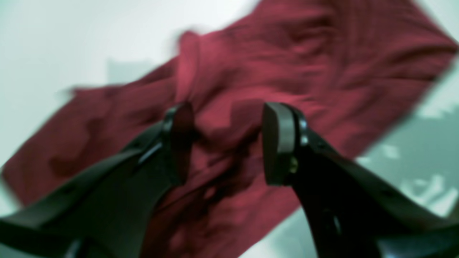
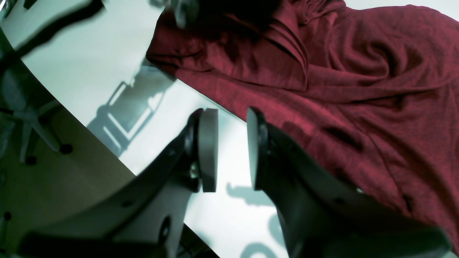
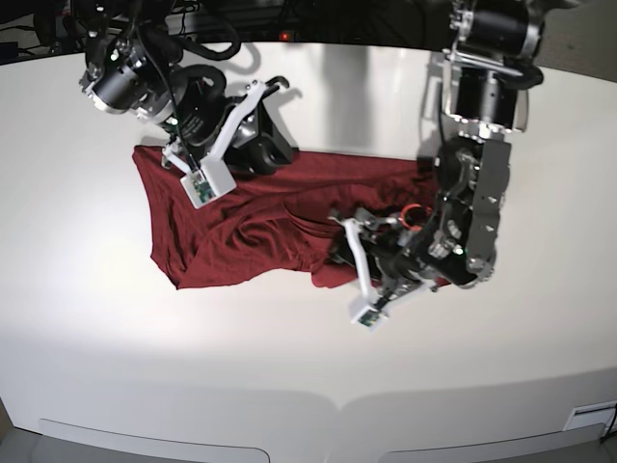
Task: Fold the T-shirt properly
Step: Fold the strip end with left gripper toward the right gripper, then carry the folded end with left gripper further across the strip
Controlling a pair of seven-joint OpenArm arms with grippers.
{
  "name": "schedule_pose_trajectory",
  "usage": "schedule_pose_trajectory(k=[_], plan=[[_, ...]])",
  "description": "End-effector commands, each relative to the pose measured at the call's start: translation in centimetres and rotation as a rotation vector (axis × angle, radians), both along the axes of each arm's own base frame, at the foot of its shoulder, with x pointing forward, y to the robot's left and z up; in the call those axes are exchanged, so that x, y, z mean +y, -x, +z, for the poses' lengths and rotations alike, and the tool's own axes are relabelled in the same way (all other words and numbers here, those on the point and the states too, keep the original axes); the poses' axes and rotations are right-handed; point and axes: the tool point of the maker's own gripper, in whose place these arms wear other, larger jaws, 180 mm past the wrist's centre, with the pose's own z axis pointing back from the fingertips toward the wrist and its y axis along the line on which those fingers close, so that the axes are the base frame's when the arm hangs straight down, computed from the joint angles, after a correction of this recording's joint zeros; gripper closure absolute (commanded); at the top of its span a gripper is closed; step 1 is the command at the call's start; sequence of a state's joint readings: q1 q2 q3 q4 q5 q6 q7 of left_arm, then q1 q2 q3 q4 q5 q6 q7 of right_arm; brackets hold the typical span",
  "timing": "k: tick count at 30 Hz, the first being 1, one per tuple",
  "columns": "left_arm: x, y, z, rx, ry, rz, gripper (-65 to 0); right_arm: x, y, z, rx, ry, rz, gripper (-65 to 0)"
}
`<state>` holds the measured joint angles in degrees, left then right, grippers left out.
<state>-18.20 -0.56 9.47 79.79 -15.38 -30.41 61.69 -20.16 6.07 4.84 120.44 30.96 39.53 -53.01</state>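
The dark red T-shirt [image 3: 241, 227] lies crumpled and partly folded across the middle of the white table [image 3: 96, 309]. My left gripper [image 1: 227, 111] hovers open just above the wrinkled T-shirt [image 1: 304, 61], with nothing between its fingers; that view is blurred. In the base view this left gripper [image 3: 339, 243] is over the shirt's near right edge. My right gripper [image 2: 231, 115] is open over bare table just beside the T-shirt [image 2: 358, 89], holding nothing. From the base camera, the right gripper [image 3: 278, 121] sits at the shirt's far edge.
In the right wrist view the table's straight edge [image 2: 107, 150] runs close by, with floor and a chair base [image 2: 32, 125] beyond it. Bare table [image 3: 308, 386] lies in front of the shirt. The left arm's column [image 3: 487, 87] stands at the back right.
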Motion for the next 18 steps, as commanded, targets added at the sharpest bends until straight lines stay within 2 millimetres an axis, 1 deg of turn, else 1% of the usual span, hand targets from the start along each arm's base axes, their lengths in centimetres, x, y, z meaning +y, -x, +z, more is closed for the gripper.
schedule_pose_trajectory(k=[1, 4, 6, 10, 12, 13, 15, 18], plan=[[0.3, -1.3, 1.7, -0.052, 0.007, 0.004, -30.0, 0.3, -0.4, 1.2, -0.045, -0.022, 0.009, -14.7], [3.2, -1.5, 0.8, -0.054, -0.073, 0.024, -30.0, 0.3, -0.5, 1.2, -0.047, -0.024, 0.009, -14.7], [5.8, -1.9, 0.3, -0.072, -0.151, 0.044, -30.0, 0.3, -0.4, 1.2, -0.046, -0.023, 0.009, -14.7], [11.2, -2.5, -0.4, -0.09, -0.266, 0.161, -30.0, 0.3, -0.4, 1.2, -0.045, -0.023, 0.009, -14.7], [12.8, -2.7, -0.5, -0.112, -0.267, 0.22, -30.0, 0.3, -0.5, 1.2, -0.046, -0.024, 0.009, -14.7], [13.3, -2.8, -0.5, -0.13, -0.258, 0.252, -30.0, 0.3, -0.4, 1.2, -0.046, -0.024, 0.009, -14.7], [13.5, -2.9, -0.7, -0.151, -0.235, 0.298, -30.0, 0.3, -0.4, 1.2, -0.046, -0.024, 0.009, -14.7], [12.1, -2.2, -1.3, -0.125, -0.184, 0.303, -30.0, 0.3, -0.4, 1.2, -0.045, -0.023, 0.009, -14.7]])
